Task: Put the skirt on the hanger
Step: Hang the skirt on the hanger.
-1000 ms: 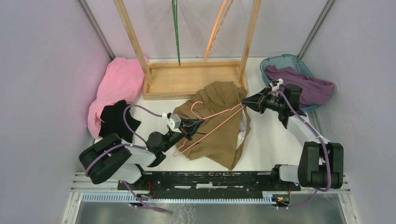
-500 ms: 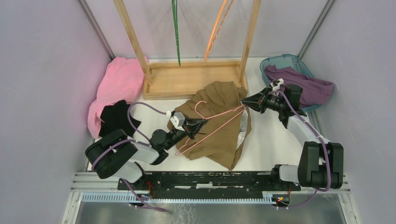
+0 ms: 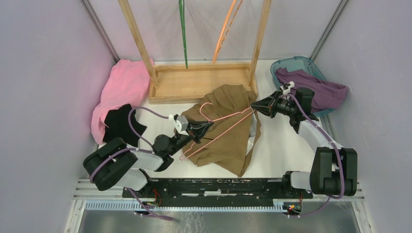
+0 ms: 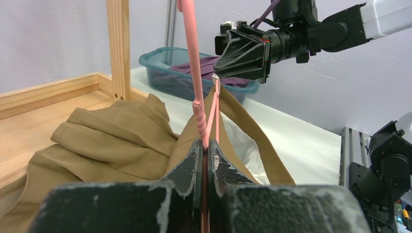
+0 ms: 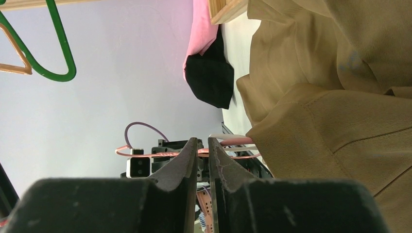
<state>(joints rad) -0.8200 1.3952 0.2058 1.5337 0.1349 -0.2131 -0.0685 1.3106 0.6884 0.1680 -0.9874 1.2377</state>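
Note:
The brown skirt [image 3: 228, 141] lies crumpled in the middle of the white table. A pink hanger [image 4: 190, 48] lies across it, with its far end under the waistband. My left gripper [image 3: 210, 126] is shut on the hanger's bar near the hook; the wrist view shows the pink bar clamped between its jaws [image 4: 204, 141]. My right gripper [image 3: 252, 108] is at the skirt's right edge, its jaws closed to a thin gap [image 5: 202, 140]. The waistband [image 5: 311, 121] rises in a peak to its tips [image 4: 216, 73].
A wooden rack [image 3: 194, 82] stands behind the skirt, with a green hanger [image 3: 183, 34] and an orange hanger [image 3: 226, 29] hanging on it. Pink cloth [image 3: 121, 87] and black cloth [image 3: 121, 126] lie at the left. A teal bin [image 3: 301, 62] at the far right holds a purple garment [image 3: 316, 87].
My left gripper shifted the hanger a little to the right and away, then eased slightly back. The right arm and the skirt's held edge have stayed put.

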